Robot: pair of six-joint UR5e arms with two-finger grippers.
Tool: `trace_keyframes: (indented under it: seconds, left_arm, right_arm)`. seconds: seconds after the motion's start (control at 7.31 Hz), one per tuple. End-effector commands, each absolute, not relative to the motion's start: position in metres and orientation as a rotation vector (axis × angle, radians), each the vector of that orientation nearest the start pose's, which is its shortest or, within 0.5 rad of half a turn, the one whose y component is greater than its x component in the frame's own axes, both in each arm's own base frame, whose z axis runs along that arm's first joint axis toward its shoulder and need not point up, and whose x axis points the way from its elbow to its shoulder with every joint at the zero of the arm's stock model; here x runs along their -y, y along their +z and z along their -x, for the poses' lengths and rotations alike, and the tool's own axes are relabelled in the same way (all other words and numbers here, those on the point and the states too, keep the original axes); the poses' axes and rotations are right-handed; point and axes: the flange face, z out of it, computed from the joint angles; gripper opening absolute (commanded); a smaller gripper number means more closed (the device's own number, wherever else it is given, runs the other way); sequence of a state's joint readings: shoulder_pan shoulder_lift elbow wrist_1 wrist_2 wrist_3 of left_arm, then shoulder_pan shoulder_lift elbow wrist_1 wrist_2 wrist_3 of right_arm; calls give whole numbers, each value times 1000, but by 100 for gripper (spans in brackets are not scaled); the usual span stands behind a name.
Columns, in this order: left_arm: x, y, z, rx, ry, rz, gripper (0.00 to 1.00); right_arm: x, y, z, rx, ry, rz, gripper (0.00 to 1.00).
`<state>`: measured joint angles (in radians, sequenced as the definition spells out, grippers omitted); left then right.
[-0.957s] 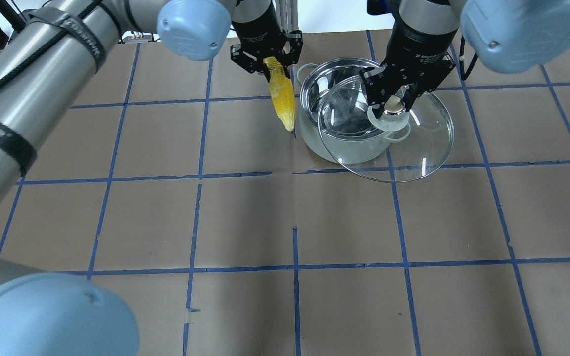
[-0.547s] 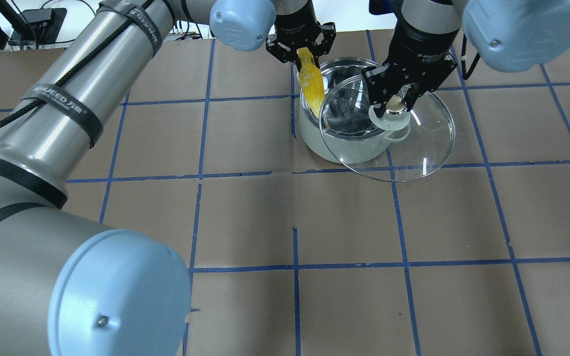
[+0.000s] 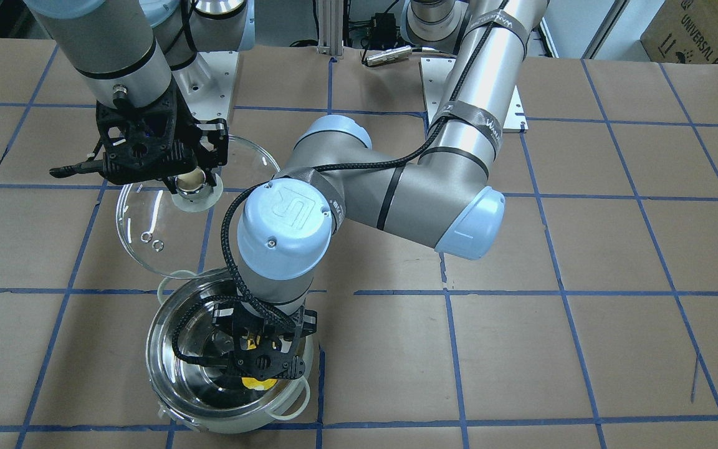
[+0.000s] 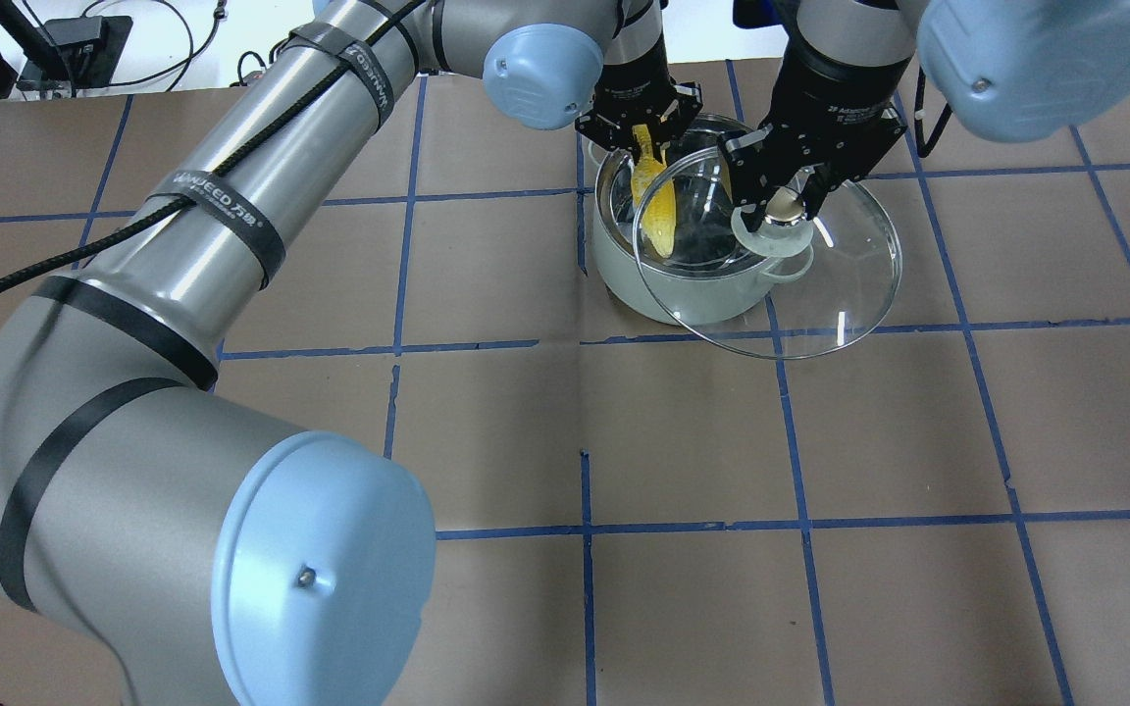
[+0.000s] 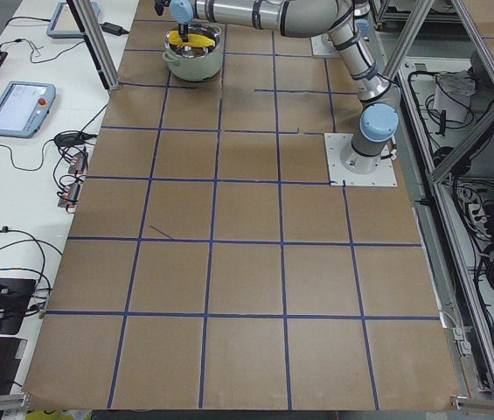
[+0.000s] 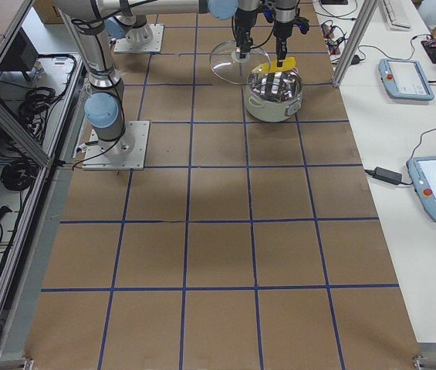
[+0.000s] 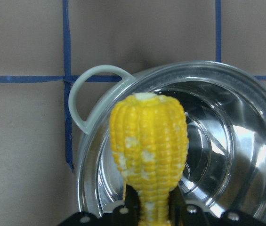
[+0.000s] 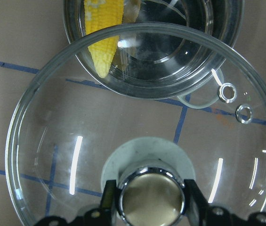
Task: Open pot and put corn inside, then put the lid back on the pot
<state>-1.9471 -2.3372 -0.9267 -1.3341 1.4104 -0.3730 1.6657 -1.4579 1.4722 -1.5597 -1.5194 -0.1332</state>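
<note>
The pot [image 4: 665, 299] stands open at the table's far side, which is the near side in the front view [image 3: 154, 349], and is open in the left wrist view [image 7: 245, 89] too. My left gripper [image 4: 642, 135] is shut around the middle of the yellow corn [image 4: 658, 201] and holds it over the pot's opening, pointed end hanging toward the mirror-like inside [image 7: 149, 146]. My right gripper [image 4: 781, 208] is shut on the cream knob of the glass lid [image 4: 845, 279]. It holds the lid in the air beside the pot on the robot's side [image 3: 147, 218]; its edge overlaps the pot's rim in the overhead view.
Brown paper with a blue tape grid covers the table [image 4: 683, 441]. The left arm's elbow [image 3: 278, 224] hangs over the table between the pot and the robot's base. Tablets and cables lie on the side benches [image 6: 407, 73].
My left gripper has carried the corn to the right, from beside the pot's left side to over its opening. The right gripper and the lid have stayed still.
</note>
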Motion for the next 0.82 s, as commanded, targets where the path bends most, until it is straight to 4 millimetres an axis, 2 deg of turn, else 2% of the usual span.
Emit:
trace_keyframes:
  seconds: [0.0,0.27,0.41,0.55,0.68]
  left_arm:
    - [686,315,439,-3329,-60,-14,99]
    - [687,323,439,-3337,-99,-25,100]
    - [684,336,435,-3338,-114,-39,100]
    - [678,349,424,-3332,-103,-45,100]
    - [672,364,398,-3292,-41,-148,100]
  right_arm:
    - [524,475,-187,-3072,39,347,36]
    - [527,474,-179,-3073,43,323,37]
    - [527,475,-176,-3071,42,313,37]
    - [527,475,-176,-3072,40,313,37]
    - [527,475,-176,-3072,40,313,37]
